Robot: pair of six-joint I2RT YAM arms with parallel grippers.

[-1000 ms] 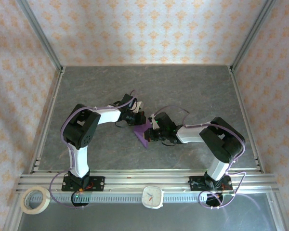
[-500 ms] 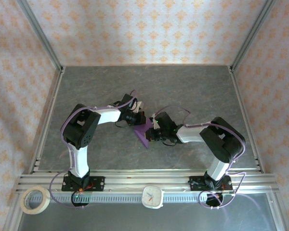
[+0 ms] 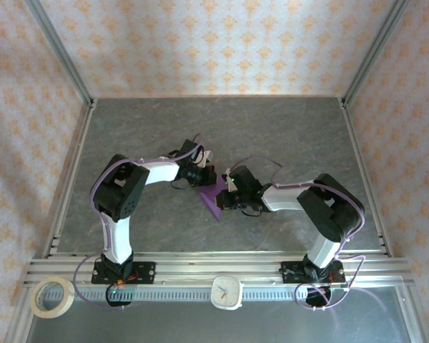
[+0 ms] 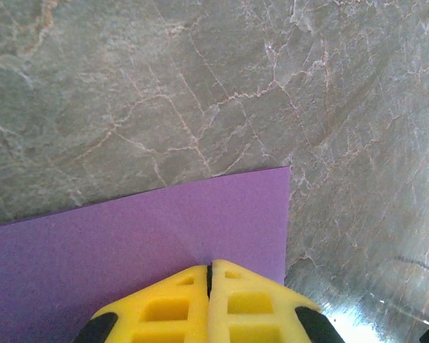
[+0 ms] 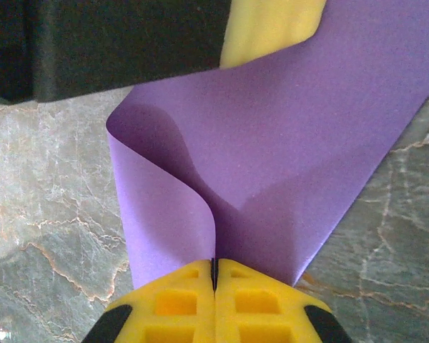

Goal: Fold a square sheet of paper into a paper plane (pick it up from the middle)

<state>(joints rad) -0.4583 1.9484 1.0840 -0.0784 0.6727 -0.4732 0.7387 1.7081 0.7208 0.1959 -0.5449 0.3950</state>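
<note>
Both arms are meeting in the middle of the grey marbled table (image 3: pixel 286 128), and the square sheet of paper (image 3: pixel 214 201) is sitting right between the two wrists. The left gripper (image 4: pixel 210 268) is pinching the sheet near one sharp corner, its yellow fingers (image 4: pixel 164 309) pressed flush together, and the purple is lying flat against the stone there. The right gripper (image 5: pixel 214 263) is clamping the opposite side, jaws closed tight on the paper. From that pinch the sheet is bowing up into a soft curl, one edge rolling over toward the left arm's yellow finger at the top of the right wrist view.
</note>
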